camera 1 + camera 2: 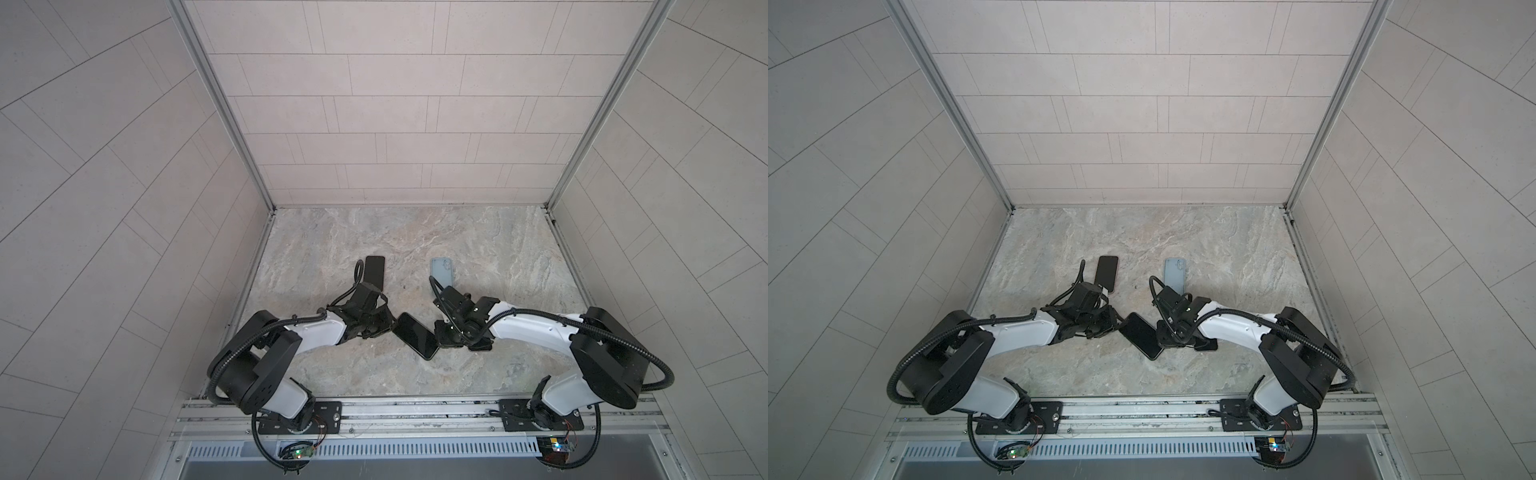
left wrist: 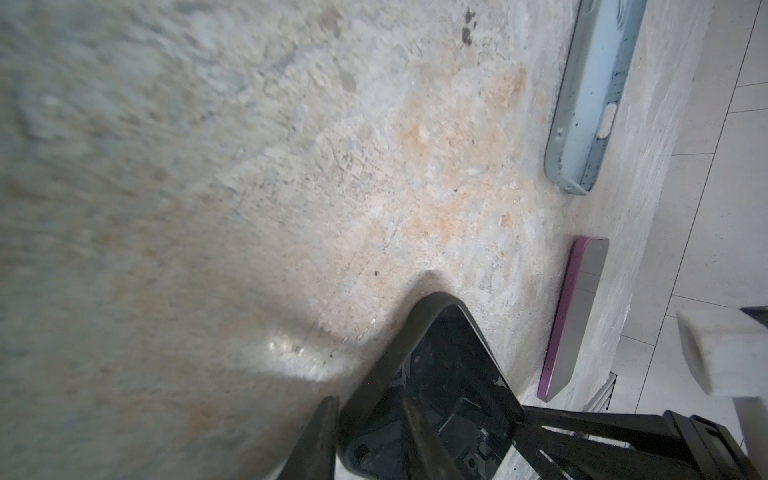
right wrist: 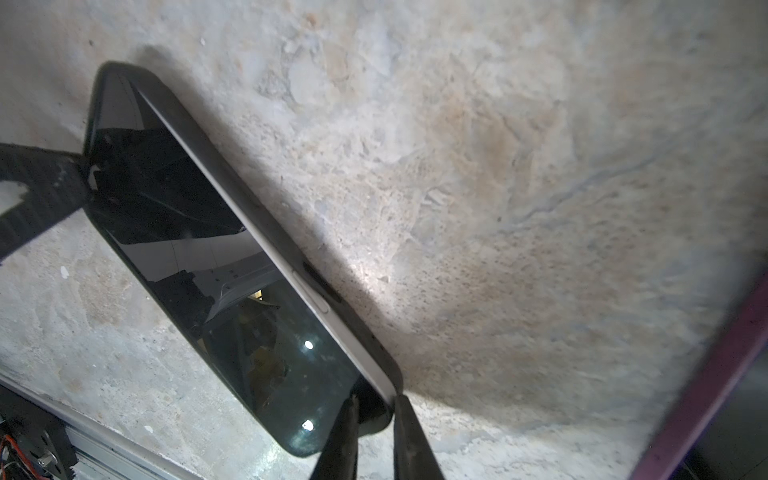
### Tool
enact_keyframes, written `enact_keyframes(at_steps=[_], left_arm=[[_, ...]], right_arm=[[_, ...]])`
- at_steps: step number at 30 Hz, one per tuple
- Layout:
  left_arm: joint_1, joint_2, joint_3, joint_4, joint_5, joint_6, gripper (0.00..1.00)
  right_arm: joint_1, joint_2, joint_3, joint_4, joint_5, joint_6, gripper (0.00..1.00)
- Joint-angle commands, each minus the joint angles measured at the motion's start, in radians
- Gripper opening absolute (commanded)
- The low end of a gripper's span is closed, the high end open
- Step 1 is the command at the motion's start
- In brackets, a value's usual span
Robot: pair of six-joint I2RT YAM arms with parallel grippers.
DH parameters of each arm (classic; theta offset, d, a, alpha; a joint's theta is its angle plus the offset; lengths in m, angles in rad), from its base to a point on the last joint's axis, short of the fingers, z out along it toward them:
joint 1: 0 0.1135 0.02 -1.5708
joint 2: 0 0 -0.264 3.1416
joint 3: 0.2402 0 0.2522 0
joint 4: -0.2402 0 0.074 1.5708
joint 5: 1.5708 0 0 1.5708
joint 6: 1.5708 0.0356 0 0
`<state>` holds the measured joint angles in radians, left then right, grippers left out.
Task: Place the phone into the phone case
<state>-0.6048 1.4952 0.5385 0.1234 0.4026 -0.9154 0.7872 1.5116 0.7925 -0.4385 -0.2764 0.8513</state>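
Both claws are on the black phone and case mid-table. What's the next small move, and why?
Probably press the phone down along its raised long edge. In the right wrist view that pale edge stands proud of the black case rim, so it looks half seated. The right claw pinches the case corner and the left claw clamps the phone's opposite end.
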Motion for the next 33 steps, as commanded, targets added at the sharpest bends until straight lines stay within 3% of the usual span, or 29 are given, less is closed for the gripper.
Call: enact_keyframes(at_steps=[1, 16, 19, 23, 33], left_arm=[[-0.012, 0.022, -0.002, -0.033, -0.004, 0.01, 0.33], [-0.012, 0.023, -0.002, -0.032, -0.004, 0.01, 0.32], [-0.012, 0.026, -0.002, -0.031, -0.002, 0.01, 0.25], [-0.012, 0.026, -0.002, -0.031, -0.004, 0.01, 0.24], [-0.015, 0.031, 0.002, -0.032, 0.0, 0.01, 0.24]], right_arm=[[0.02, 0.03, -0.024, 0.043, -0.001, 0.009, 0.18], [0.022, 0.034, -0.025, 0.044, 0.001, 0.011, 0.18], [0.02, 0.034, -0.028, 0.047, 0.003, 0.014, 0.14], [0.021, 0.041, -0.03, 0.049, 0.005, 0.015, 0.08], [0.021, 0.06, -0.036, 0.063, 0.003, 0.021, 0.08]])
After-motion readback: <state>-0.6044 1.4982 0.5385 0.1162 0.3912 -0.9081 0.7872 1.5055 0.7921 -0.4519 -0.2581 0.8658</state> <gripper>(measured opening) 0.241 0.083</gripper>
